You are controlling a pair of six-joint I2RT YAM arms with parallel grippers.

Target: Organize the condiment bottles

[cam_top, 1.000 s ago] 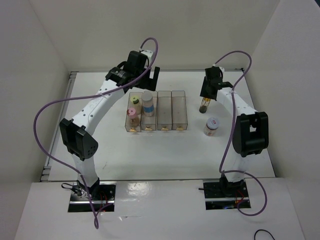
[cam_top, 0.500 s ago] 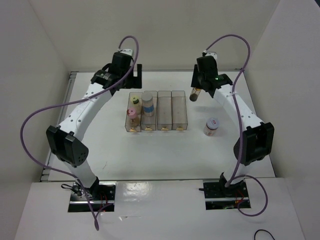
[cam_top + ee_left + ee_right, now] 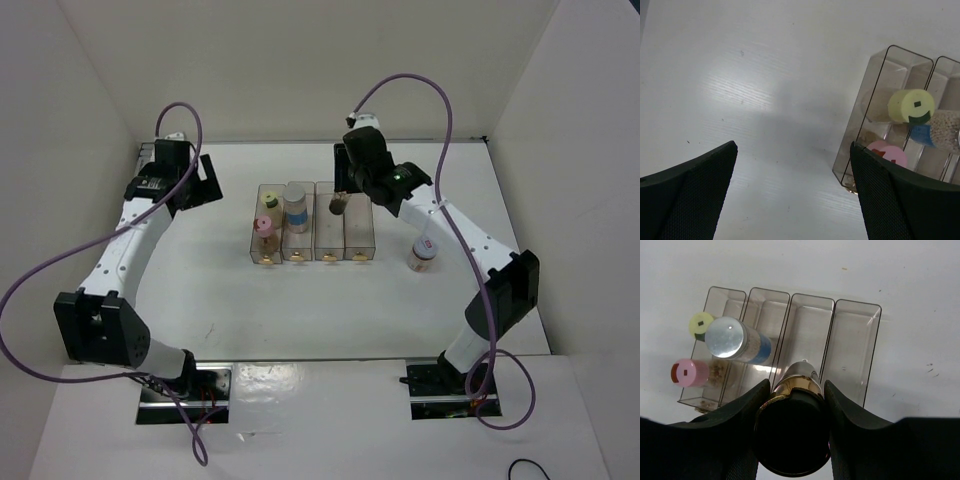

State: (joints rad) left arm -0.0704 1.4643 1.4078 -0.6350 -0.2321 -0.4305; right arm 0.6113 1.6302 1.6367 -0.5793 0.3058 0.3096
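My right gripper (image 3: 345,190) is shut on the slim dark brown bottle (image 3: 338,204), which also shows in the right wrist view (image 3: 792,430), and holds it above the third clear bin (image 3: 802,347). The yellow-green-capped jar (image 3: 270,202) and the pink-capped jar (image 3: 263,226) stand in the leftmost bin. The wider white-lidded jar with a blue band (image 3: 295,205) stands in the second bin. The white-lidded jar with a red mark (image 3: 422,253) stands on the table to the right of the bins. My left gripper (image 3: 205,180) is open and empty, left of the bins.
Four clear rectangular bins (image 3: 358,235) stand side by side mid-table; the rightmost bin (image 3: 852,352) has nothing in it. White walls enclose the table on three sides. Purple cables arch over both arms.
My right gripper has carried the dark brown bottle left, from right of the bins to above the third bin. My left arm has swung away to the left of the bins.
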